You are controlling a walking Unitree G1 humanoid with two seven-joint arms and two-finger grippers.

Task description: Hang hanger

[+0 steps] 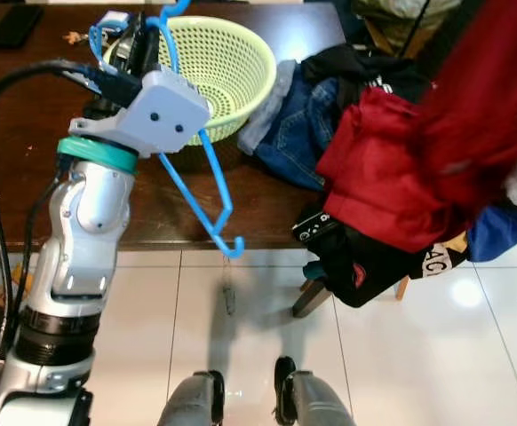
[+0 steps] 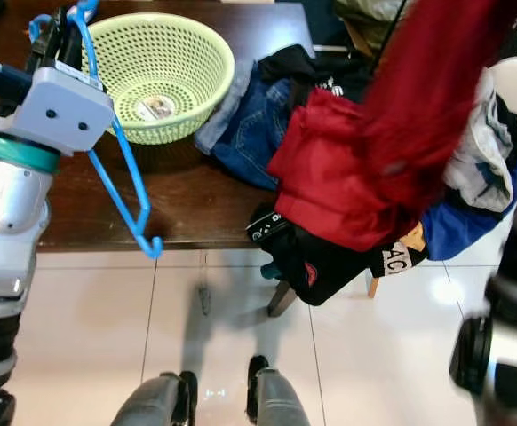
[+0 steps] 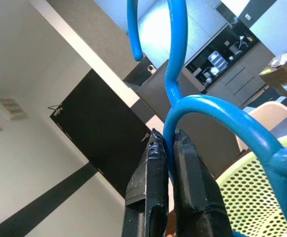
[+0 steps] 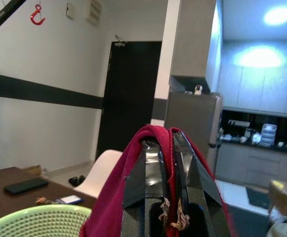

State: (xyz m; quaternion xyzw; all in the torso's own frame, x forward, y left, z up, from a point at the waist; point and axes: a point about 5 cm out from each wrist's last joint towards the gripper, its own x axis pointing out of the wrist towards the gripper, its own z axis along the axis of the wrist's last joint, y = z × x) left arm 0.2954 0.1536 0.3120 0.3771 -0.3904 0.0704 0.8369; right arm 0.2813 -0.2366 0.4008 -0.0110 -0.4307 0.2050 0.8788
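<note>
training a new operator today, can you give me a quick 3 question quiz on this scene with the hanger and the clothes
1. True or false: the left hand is shut on the blue hanger.
2. What does the right hand hold? A) the green basket B) a red garment C) a phone
3. Fill in: the green basket stands on the dark ____.

Key
1. True. The left wrist view shows both black fingers pinching the hanger just below its hook.
2. B. The red garment is clamped between the fingers and drapes over them.
3. Table. The basket sits beside a pile of clothes that spills over the table's edge.
</note>
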